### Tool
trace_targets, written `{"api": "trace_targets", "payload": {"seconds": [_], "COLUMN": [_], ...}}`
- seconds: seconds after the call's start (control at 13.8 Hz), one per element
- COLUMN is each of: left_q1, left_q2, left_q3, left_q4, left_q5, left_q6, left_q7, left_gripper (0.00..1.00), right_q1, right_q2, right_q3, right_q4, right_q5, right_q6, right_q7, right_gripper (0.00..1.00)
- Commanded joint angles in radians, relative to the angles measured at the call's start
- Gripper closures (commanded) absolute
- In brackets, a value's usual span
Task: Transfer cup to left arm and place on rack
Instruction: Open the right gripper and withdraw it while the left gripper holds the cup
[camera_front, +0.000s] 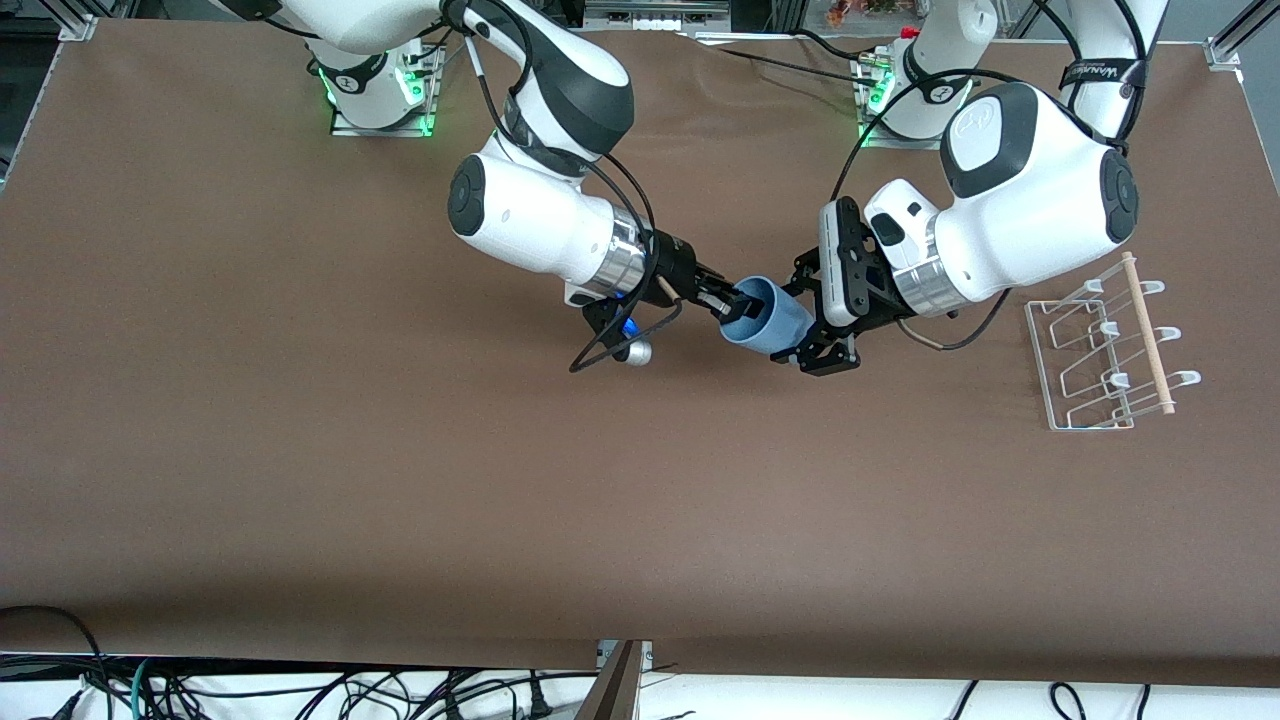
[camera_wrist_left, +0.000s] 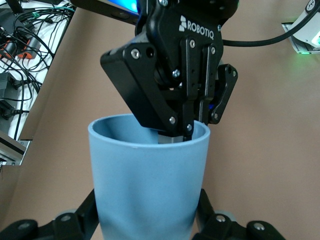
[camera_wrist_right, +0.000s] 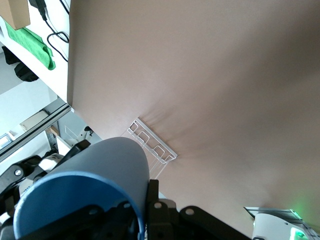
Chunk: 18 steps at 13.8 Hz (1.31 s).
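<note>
Front view: we are holding the cup (camera_front: 768, 318) over mid-surface, its axis running nine-to-three, right end effector (camera_front: 728, 303) pinching its rim and left end effector (camera_front: 812, 345) straddling its base, closure unclear.

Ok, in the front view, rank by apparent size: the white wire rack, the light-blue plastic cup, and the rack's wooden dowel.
1. White wire rack, clearly largest.
2. Pale wooden dowel: longer than the cup, but very thin.
3. Light-blue plastic cup: partly hidden between both hands and held up nearer the camera, so its place against the dowel is unsure.
</note>
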Motion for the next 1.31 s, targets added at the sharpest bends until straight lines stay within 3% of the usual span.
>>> {"api": "trace_targets", "payload": {"seconds": [0.0, 0.15, 0.22, 0.29, 0.36, 0.65, 0.87, 1.24], "left_q1": [-0.008, -0.007, -0.007, -0.007, -0.007, 0.006, 0.015, 0.067], "left_q2": [-0.004, -0.004, -0.004, -0.004, -0.004, -0.011, -0.03, -0.031], "left_q3": [-0.004, -0.002, -0.004, -0.002, -0.002, 0.001, 0.016, 0.024], "left_q4": [-0.013, -0.012, -0.012, -0.012, -0.01, -0.006, -0.001, 0.04], "left_q5": [-0.033, -0.033, -0.033, -0.033, -0.033, -0.03, -0.01, 0.17], "left_q6": [-0.006, -0.006, -0.006, -0.008, -0.009, -0.06, -0.141, -0.285], "left_q7": [0.035, 0.033, 0.033, 0.029, 0.029, 0.017, -0.036, -0.042], "left_gripper": [0.92, 0.92, 0.91, 0.88, 0.88, 0.88, 0.88, 0.92], "right_q1": [0.004, 0.003, 0.001, 0.0, -0.004, -0.019, -0.104, -0.304], "right_q2": [0.02, 0.02, 0.02, 0.018, 0.011, -0.047, -0.081, -0.152], "right_q3": [0.007, 0.007, 0.007, 0.006, 0.006, 0.0, -0.002, -0.016], "right_q4": [0.044, 0.044, 0.044, 0.044, 0.044, 0.041, 0.041, 0.039], "right_q5": [0.015, 0.015, 0.017, 0.017, 0.017, 0.017, 0.009, -0.017], "right_q6": [0.011, 0.011, 0.011, 0.009, 0.009, -0.026, -0.161, -0.444], "right_q7": [-0.006, -0.008, -0.008, -0.008, -0.008, -0.005, -0.026, -0.13], "right_gripper": [1.0, 1.0, 0.78, 0.26, 0.13, 0.09, 0.03, 0.02]}}
